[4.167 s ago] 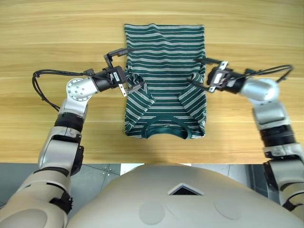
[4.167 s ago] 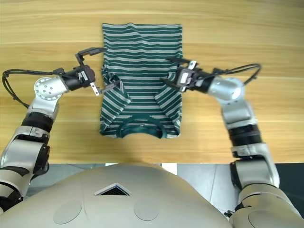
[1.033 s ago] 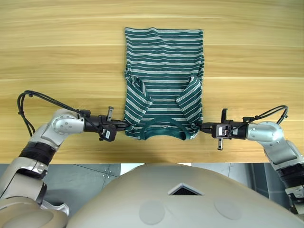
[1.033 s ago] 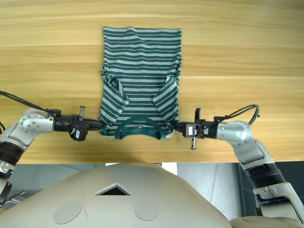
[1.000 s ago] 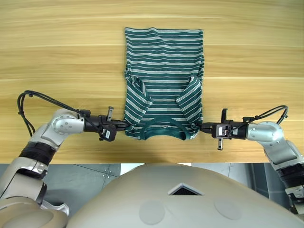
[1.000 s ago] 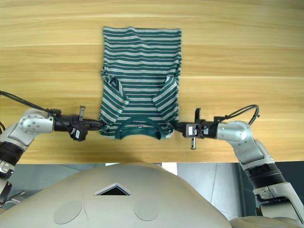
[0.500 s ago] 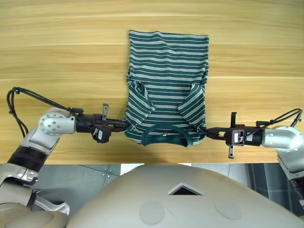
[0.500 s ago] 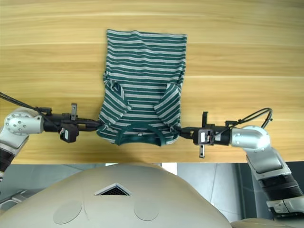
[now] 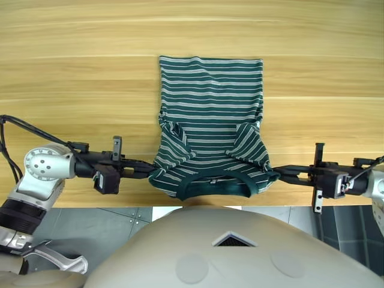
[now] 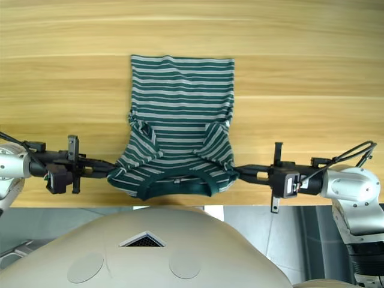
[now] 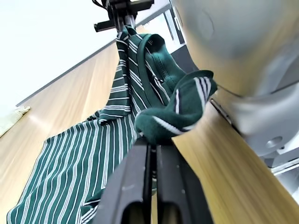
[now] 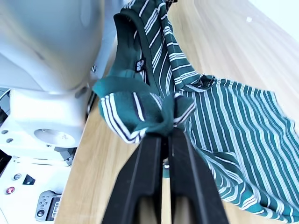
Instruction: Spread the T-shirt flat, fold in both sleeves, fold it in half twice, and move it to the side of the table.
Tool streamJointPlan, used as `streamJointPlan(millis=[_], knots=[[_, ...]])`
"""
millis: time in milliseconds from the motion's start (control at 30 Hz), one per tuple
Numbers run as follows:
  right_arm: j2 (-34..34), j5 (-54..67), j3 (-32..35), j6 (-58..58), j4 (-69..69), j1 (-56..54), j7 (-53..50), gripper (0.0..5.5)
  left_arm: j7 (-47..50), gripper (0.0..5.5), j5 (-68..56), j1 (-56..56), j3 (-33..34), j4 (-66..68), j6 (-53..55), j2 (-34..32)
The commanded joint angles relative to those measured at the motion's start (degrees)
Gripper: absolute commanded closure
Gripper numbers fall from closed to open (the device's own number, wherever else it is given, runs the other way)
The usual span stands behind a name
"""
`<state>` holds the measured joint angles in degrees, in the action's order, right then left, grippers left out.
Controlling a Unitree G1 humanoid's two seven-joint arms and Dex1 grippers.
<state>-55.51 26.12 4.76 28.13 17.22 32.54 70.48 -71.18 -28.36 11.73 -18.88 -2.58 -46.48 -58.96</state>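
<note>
Shirt: the T-shirt [image 9: 211,114] is lying on the middle of the table [image 9: 72,72], hem [image 9: 210,60] at 12 o'clock, collar [image 9: 213,180] at 6 o'clock, and both sleeves [image 9: 177,135] are lying folded in over the chest.
Left gripper: the left gripper [image 9: 147,171] is pinching the shoulder corner at about 8 o'clock of the shirt, with its fingers [image 11: 140,168] pressed together on a bunched wad of cloth.
Right gripper: the right gripper [image 9: 277,174] is clamping the opposite corner at about 4 o'clock, with its fingers [image 12: 145,177] closed tight on the fabric.
Step in hand: this is looking like the start of the first half fold, with the collar end rising off the wood.
Doing it well: both corners should be travelling together toward 12 o'clock at equal height and pace, staying as far apart as the shirt is wide, so the sleeves are not slipping out. The near edge should be landing square on the hem before either grip is loosening.
Risk: the collar is sagging between the two grips, and uneven travel could be skewing the fold.
Head views: these are giving the whole outline, the straight hem and the folded sleeves.
Wrist views: these are showing each bite closely, with cloth bulging past the fingertips and the collar band hanging clear of the table. The left one is also catching the right gripper far off.
</note>
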Motion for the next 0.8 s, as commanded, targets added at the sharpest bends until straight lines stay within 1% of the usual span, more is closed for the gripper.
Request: streamJointPlan(millis=[33, 133, 233, 300, 467, 633, 733, 800], knots=[[1.52, -5.13, -0.98, -3.08, -4.07, -5.72, -2.87, 5.50, 5.73, 5.48, 7.19, -6.94, 2.36, 7.30, 5.31, 6.92], [4.11, -8.93, -3.30, -5.76, -6.67, -11.98, -5.97, 5.50, 10.18, 5.48, 13.44, -12.07, 3.35, 13.36, 7.30, 12.23], [6.49, -10.24, -4.24, -7.80, -8.47, -18.21, -8.33, 5.50, 13.33, 5.48, 14.51, -15.54, 5.27, 15.84, 9.11, 15.87], [8.58, -11.23, -4.82, -9.45, -11.55, -24.52, -10.40, 5.50, 14.36, 5.48, 13.81, -18.41, 6.70, 17.32, 10.18, 17.96], [13.94, -17.97, -8.69, -12.51, -21.46, -38.34, -15.19, 5.50, 16.78, 5.48, 16.33, -25.91, 8.24, 25.80, 11.58, 22.97], [19.03, -27.48, -13.15, -13.95, -35.13, -50.54, -21.70, 5.50, 21.38, 5.48, 23.83, -33.64, 7.92, 38.71, 9.61, 27.16], [21.82, -33.40, -15.76, -13.39, -46.49, -57.51, -26.52, 5.50, 33.79, 5.48, 38.79, -41.14, 3.30, 51.10, 7.51, 28.72], [23.94, -35.79, -16.73, -12.43, -54.93, -62.25, -29.50, 5.50, 39.05, 5.48, 43.47, -45.84, 1.43, 59.12, 7.54, 31.49]])
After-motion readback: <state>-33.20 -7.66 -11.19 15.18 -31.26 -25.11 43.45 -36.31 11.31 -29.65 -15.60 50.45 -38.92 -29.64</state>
